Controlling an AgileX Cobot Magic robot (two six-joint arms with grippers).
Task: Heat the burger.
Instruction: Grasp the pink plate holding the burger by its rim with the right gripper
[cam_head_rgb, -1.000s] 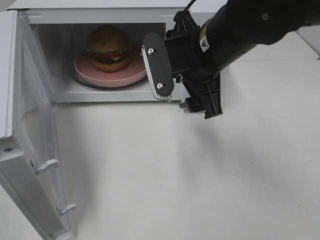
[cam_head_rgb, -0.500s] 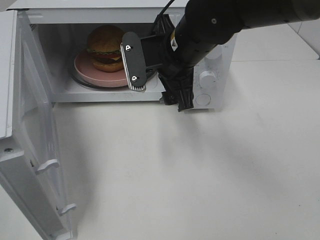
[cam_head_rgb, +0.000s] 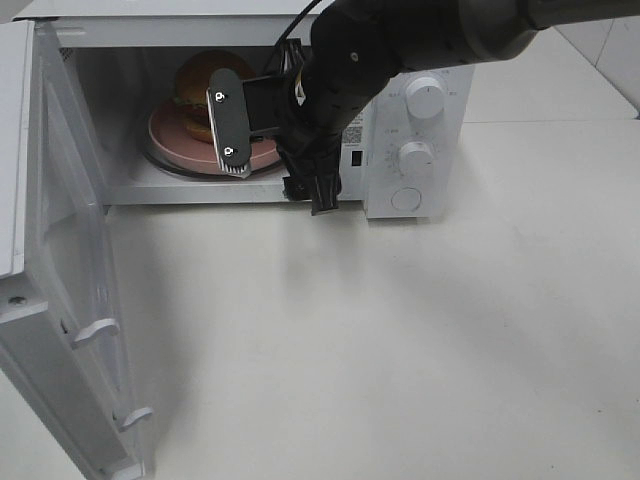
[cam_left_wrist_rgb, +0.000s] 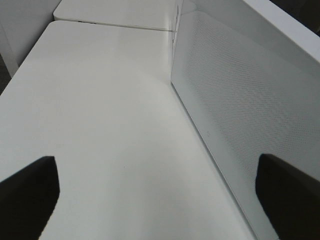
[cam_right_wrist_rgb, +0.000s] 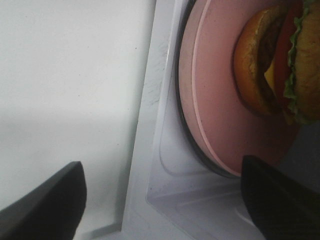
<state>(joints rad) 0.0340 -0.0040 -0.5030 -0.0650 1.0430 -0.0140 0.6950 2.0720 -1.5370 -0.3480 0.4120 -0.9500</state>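
The burger (cam_head_rgb: 196, 74), with a golden-brown bun, sits on a pink plate (cam_head_rgb: 168, 138) inside the open white microwave (cam_head_rgb: 412, 110). My right gripper (cam_head_rgb: 272, 158) is open at the front of the cavity. One finger (cam_head_rgb: 228, 124) stands before the burger and hides part of it; the other is at the cavity's front sill. The right wrist view shows the burger (cam_right_wrist_rgb: 270, 65) and plate (cam_right_wrist_rgb: 220, 100) just ahead of the open right gripper (cam_right_wrist_rgb: 160, 192). My left gripper (cam_left_wrist_rgb: 157, 195) is open and empty over the table.
The microwave door (cam_head_rgb: 60, 270) is swung wide open at the left, reaching to the table's front. The control knobs (cam_head_rgb: 415, 155) are on the microwave's right. A white perforated panel (cam_left_wrist_rgb: 240, 85) stands beside the left gripper.
My right arm has swung left from in front of the control panel to the cavity opening, so its finger now covers part of the burger. The burger and plate have not moved.
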